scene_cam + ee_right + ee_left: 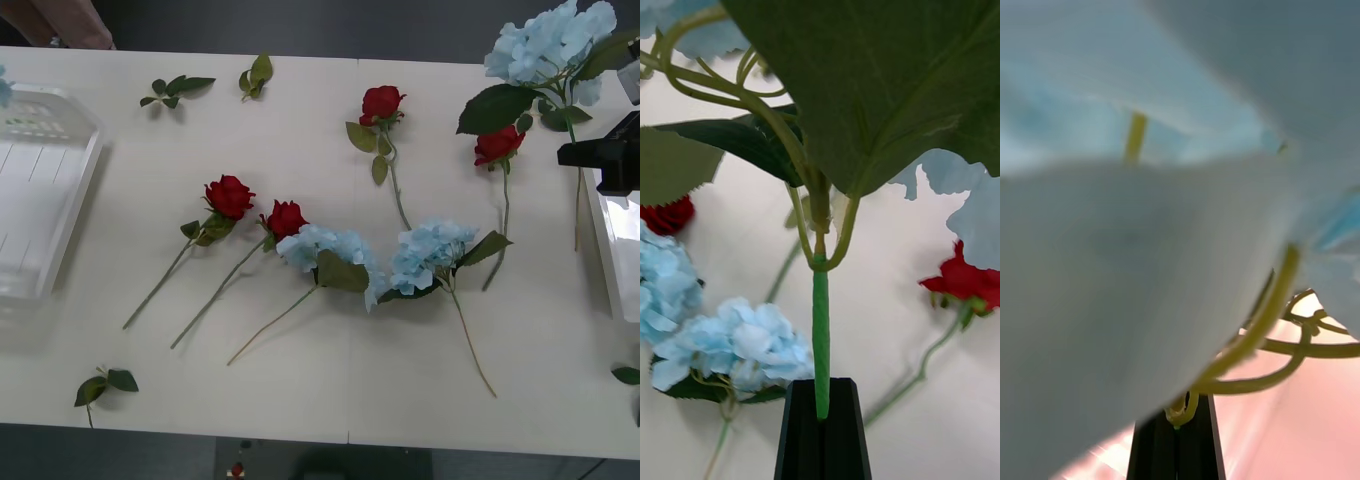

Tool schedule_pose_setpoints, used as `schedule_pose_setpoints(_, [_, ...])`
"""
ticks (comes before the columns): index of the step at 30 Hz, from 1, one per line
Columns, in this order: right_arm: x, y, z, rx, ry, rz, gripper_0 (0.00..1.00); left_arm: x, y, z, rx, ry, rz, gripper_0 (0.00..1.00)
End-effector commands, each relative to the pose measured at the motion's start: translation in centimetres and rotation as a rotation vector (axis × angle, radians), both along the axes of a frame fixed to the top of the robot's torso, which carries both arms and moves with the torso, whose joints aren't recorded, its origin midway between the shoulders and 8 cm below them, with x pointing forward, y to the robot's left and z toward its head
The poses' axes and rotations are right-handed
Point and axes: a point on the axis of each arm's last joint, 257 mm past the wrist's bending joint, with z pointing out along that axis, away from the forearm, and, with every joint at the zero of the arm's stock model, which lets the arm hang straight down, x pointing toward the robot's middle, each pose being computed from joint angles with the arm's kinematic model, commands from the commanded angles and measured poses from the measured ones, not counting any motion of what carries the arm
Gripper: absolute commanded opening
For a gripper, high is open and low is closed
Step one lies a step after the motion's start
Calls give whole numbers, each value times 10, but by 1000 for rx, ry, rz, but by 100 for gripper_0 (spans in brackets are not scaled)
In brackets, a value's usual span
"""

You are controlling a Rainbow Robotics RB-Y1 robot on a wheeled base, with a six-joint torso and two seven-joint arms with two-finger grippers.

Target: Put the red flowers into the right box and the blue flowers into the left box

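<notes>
Right claw (822,420) clenched on blue flower's stem (821,330), far right above the surface (300,400), beside right box (612,260). Left claw (1174,439) grips a pale-blue bloom. Risk: thin stem slips, dropping outside left box (40,200).

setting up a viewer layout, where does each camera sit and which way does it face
Front view: above the arms, looking down at the table; the right hand shows black at the right edge.
Right wrist view: on the right wrist, looking along its shut fingers up a held blue flower's stem.
Left wrist view: on the left wrist, pressed close to pale-blue petals; left hand below.
Shared: front and right wrist views both show red flowers lying on the table.
</notes>
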Motion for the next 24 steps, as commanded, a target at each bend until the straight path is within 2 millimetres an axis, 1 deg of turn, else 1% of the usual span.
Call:
schedule_pose_setpoints(1, [-6, 23, 38, 49, -81, 84, 0, 5, 49, 33, 70, -46, 10, 0])
schedule_pose_setpoints(2, [-9, 29, 44, 79, -84, 104, 0, 5, 58, 31, 80, -44, 10, 0])
schedule_pose_setpoints(5, [-16, 44, 59, 148, -87, 149, 0, 4, 72, 21, 85, -32, 13, 0])
schedule_pose_setpoints(6, [-18, 49, 62, 179, -76, 159, 0, 4, 74, 15, 83, -23, 13, 0])
schedule_pose_setpoints(8, [-23, 65, 74, 274, -39, 197, 0, 4, 79, -3, 80, 0, 7, 0])
schedule_pose_setpoints(10, [-25, 73, 81, 312, -30, 223, 0, 4, 80, -10, 78, 5, 2, 2])
schedule_pose_setpoints(11, [-27, 81, 91, 349, -29, 252, 0, 5, 82, -19, 76, 6, -2, 9])
schedule_pose_setpoints(12, [-27, 86, 98, 370, -28, 269, 0, 7, 82, -23, 73, -2, -5, 18])
schedule_pose_setpoints(13, [-27, 86, 98, 370, -28, 269, 0, 7, 82, -23, 73, -2, -5, 18])
schedule_pose_setpoints(14, [-28, 95, 109, 405, -29, 297, 0, 9, 85, -27, 81, -21, -13, 35])
schedule_pose_setpoints(15, [-28, 97, 113, 416, -31, 305, 0, 10, 85, -27, 85, -29, -18, 40])
schedule_pose_setpoints(16, [-28, 102, 120, 436, -34, 319, 0, 10, 85, -30, 89, -38, -23, 51])
schedule_pose_setpoints(17, [-28, 107, 127, 454, -36, 331, 0, 11, 85, -31, 94, -52, -33, 68])
schedule_pose_setpoints(18, [-29, 110, 130, 461, -39, 340, 0, 11, 86, -33, 98, -57, -35, 78])
schedule_pose_setpoints(19, [-29, 115, 137, 476, -45, 350, 0, 13, 84, -33, 103, -72, -44, 99])
schedule_pose_setpoints(20, [-30, 121, 144, 493, -50, 365, 0, 13, 84, -35, 106, -81, -51, 100])
schedule_pose_setpoints(22, [-32, 129, 156, 526, -52, 383, 0, 14, 83, -33, 100, -99, -55, 100])
schedule_pose_setpoints(24, [-35, 137, 168, 566, -36, 404, 0, 15, 77, -32, 62, -113, -57, 100])
